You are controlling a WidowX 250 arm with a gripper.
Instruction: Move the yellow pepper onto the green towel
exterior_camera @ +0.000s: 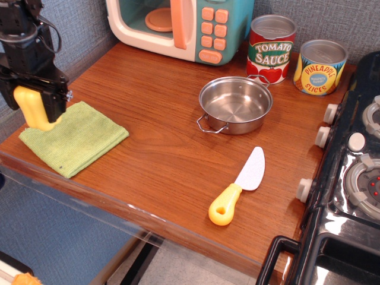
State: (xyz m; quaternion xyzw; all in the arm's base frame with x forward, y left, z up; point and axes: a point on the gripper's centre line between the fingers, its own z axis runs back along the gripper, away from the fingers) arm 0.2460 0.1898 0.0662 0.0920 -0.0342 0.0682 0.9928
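The yellow pepper is glossy and hangs between the black fingers of my gripper at the far left. My gripper is shut on the pepper. The pepper's lower end is at the back left edge of the light green towel. I cannot tell whether it touches the cloth. The towel lies flat near the table's front left corner.
A steel pan sits mid-table. A yellow-handled toy knife lies in front of it. A toy microwave, a tomato sauce can and a pineapple can stand at the back. A toy stove is at the right.
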